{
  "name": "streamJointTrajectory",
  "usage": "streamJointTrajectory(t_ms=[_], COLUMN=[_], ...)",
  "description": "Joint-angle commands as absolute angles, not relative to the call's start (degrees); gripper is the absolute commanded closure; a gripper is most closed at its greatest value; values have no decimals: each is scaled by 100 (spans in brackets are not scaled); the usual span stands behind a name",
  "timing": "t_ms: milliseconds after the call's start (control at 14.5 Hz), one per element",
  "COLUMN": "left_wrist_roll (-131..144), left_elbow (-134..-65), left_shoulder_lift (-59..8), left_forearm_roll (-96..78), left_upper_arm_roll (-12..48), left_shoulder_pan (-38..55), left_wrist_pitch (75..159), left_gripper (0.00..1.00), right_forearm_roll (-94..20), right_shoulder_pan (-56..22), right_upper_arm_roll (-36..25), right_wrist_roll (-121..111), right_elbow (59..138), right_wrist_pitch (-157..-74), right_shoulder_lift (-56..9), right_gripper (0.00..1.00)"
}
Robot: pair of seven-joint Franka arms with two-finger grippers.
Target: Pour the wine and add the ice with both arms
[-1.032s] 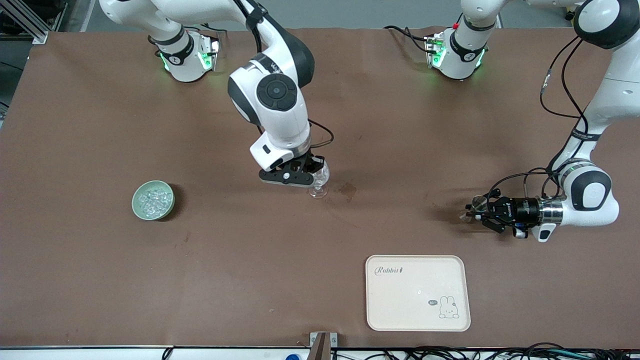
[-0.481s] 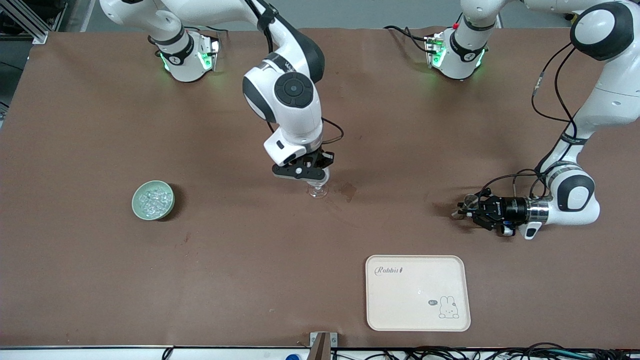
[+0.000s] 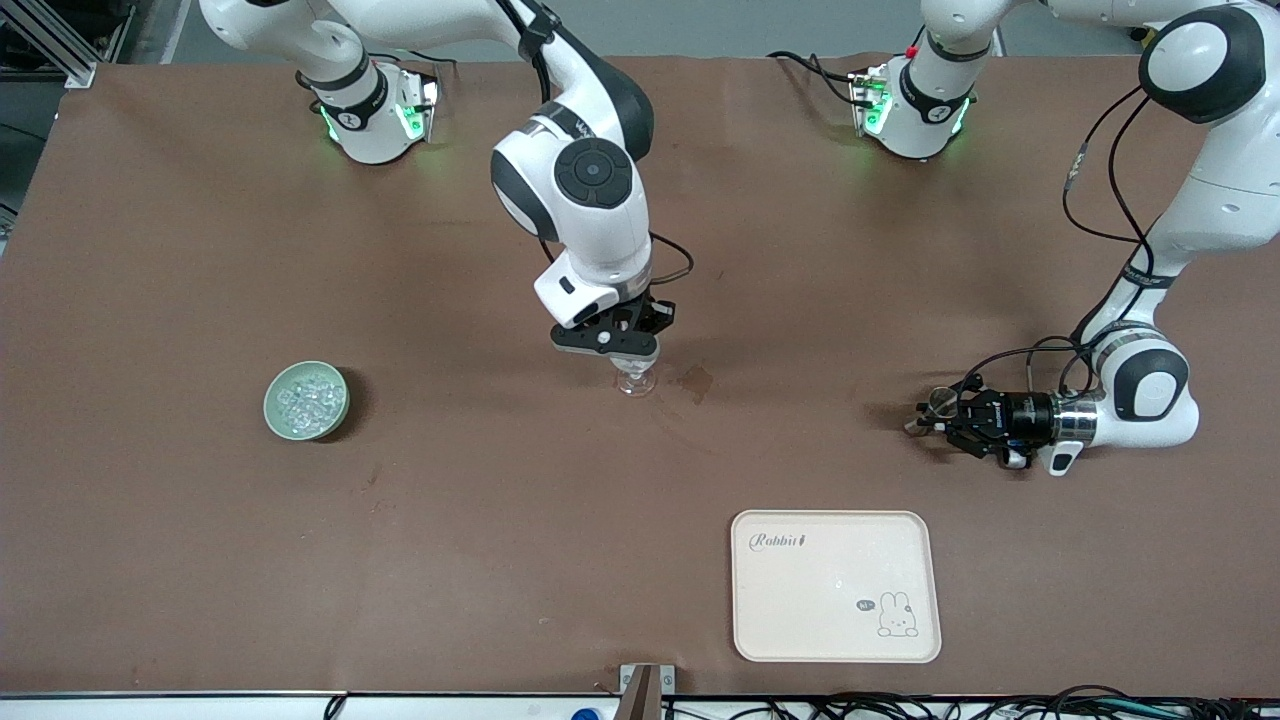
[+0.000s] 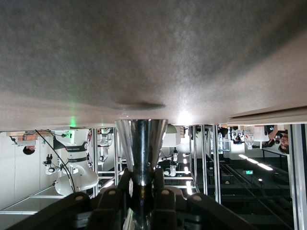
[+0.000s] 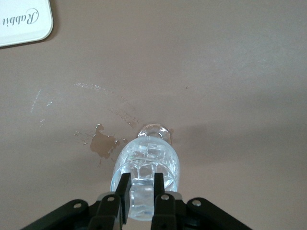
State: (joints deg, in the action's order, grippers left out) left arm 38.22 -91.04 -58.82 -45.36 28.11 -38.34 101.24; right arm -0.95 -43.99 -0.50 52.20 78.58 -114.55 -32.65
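Reading "Rabbit" on the cream tray [image 3: 836, 585]

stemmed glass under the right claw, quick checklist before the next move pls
1. Stemmed glass upright on the table: ok.
2. Ice in the glass's cup: ok, clear lumps show inside.
3. Right claw centred over the glass: ok; it is shut, and a lump sits between its fingers.
4. Left claw grip on the metal cup: ok, shut on its narrow part, the cup held upright low over the table.
5. Table dry around the glass: not ok, a brown spill lies beside its foot.
6. Green bowl stocked with ice: ok.
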Motion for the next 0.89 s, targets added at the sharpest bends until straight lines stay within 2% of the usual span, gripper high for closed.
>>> streamJointTrajectory(t_ms=[0, 206, 275, 481, 619, 825], left_wrist_roll=[3779, 3876, 3893, 4007, 4148, 4306], left_elbow=[-9158, -9150, -9123, -9079, -9070, -8737], left_shoulder_lift=[-5854, -5827, -5827, -5818, -5810, -5862], left_forearm_roll=[-4509, -4509, -4517, -4780, -5157, -5562], left_upper_arm_roll=[2689, 2698, 2698, 2707, 2707, 2698], left_shoulder_pan=[-3762, -3744, -3718, -3683, -3656, -3350], left_wrist_pitch=[10063, 10063, 10063, 10072, 10098, 10256], left_gripper=[85, 92, 93, 95, 95, 95], right_forearm_roll=[-123, -123, -114, -97, -79, -79], right_shoulder_pan=[-4456, -4456, -4456, -4447, -4404, -4316], right_upper_arm_roll=[-97, -105, -97, -105, -105, -149], right_wrist_roll=[5291, 5291, 5291, 5247, 5238, 5203], right_elbow=[7778, 7787, 7787, 7787, 7770, 7778], right_wrist_pitch=[-11479, -11479, -11479, -11461, -11461, -11338], right_shoulder_lift=[-3349, -3410, -3410, -3393, -3366, -3139], right_gripper=[82, 69, 59, 17, 9, 6])
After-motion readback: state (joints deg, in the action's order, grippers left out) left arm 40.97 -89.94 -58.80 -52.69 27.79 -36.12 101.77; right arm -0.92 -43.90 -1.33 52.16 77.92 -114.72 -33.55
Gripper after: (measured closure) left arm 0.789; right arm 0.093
